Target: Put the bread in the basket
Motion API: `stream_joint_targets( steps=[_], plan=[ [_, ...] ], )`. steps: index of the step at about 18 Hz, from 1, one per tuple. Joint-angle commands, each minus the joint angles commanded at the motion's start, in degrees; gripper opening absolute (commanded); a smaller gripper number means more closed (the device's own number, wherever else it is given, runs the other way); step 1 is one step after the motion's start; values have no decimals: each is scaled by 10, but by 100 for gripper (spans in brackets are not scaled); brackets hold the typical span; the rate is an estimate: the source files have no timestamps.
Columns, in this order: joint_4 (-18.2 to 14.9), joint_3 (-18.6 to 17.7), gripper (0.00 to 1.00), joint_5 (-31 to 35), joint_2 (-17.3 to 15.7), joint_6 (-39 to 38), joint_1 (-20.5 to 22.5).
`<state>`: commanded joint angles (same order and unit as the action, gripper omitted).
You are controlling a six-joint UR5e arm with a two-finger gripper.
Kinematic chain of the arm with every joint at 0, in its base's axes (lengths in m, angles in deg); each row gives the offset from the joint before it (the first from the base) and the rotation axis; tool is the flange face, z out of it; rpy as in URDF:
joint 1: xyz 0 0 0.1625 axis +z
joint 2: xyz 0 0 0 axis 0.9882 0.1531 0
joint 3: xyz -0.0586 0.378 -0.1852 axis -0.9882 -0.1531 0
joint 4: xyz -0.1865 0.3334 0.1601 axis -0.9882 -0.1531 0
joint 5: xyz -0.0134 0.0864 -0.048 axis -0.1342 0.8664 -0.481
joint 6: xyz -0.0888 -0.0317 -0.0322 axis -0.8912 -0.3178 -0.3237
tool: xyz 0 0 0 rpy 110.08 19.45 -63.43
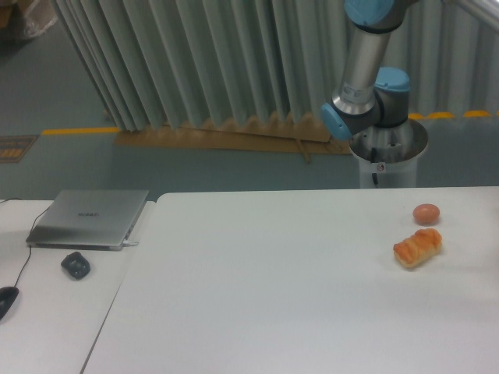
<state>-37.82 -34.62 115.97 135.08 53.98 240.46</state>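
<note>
The bread point(418, 248) is a small orange-golden ridged toy loaf lying on the white table point(273, 296) near its right edge. No basket is in view. Only the arm's base and lower joints point(366, 93) show, behind the table at the upper right. The gripper is out of the frame.
A small round reddish-brown ball point(426, 213) lies just behind the bread. On a second table at the left are a closed grey laptop point(90, 218), a small dark object point(76, 266) and a mouse with its cable point(6, 300). A pleated curtain hangs behind.
</note>
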Motion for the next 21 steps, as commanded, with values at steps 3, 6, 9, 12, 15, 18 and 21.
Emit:
stream_joint_targets(
  steps=[3,6,9,12,15,18,21],
  plan=[
    [-10,-2,100,1,-8,-7,-23],
    [-63,-17,100,-16,-29,-7,-47],
    [-96,-20,100,-15,-30,-25,-63],
    [-98,-24,100,-21,-31,-40,-75],
    [-96,-24,100,-33,-31,-41,-80],
    [-94,-18,100,-53,-30,-84,-88],
    [-94,-22,100,-52,-31,-79,-82]
  ],
)
